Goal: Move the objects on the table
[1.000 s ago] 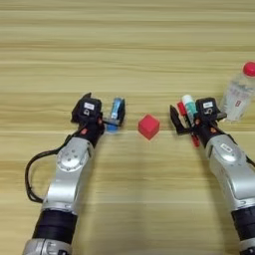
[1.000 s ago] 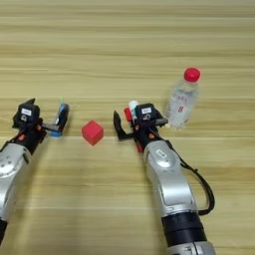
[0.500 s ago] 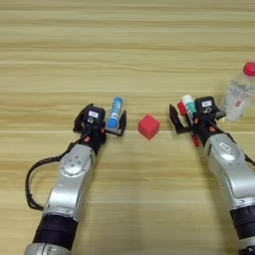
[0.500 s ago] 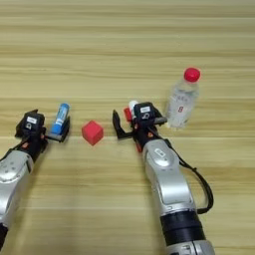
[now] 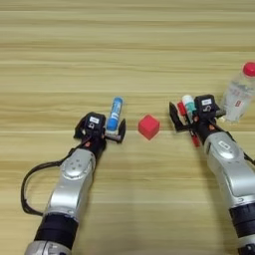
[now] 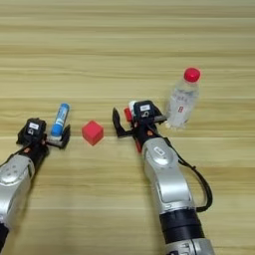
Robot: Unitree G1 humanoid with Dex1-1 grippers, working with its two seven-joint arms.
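A short blue tube [image 5: 115, 113] lies flat on the table [image 5: 124, 45], pointing away from me. My left gripper [image 5: 99, 131] sits just behind the tube's near end, open, and that end lies close to its inner finger. To the right, between the two arms, rests a small red cube [image 5: 148, 126]. My right gripper [image 5: 195, 118] stands open with the white-and-green tube [image 5: 188, 104] and the thin red pen [image 5: 195, 139] between its fingers. The clear bottle with a red cap [image 6: 183, 102] stands right of that gripper.
Bare wooden planks stretch across the far half of the table [image 6: 124, 40]. A black cable [image 5: 30, 184] loops beside my left forearm. The bottle stands close to the right gripper's outer side.
My left gripper has come down near the blue tube, still open. The tube still lies on the table. The right arm has not moved.
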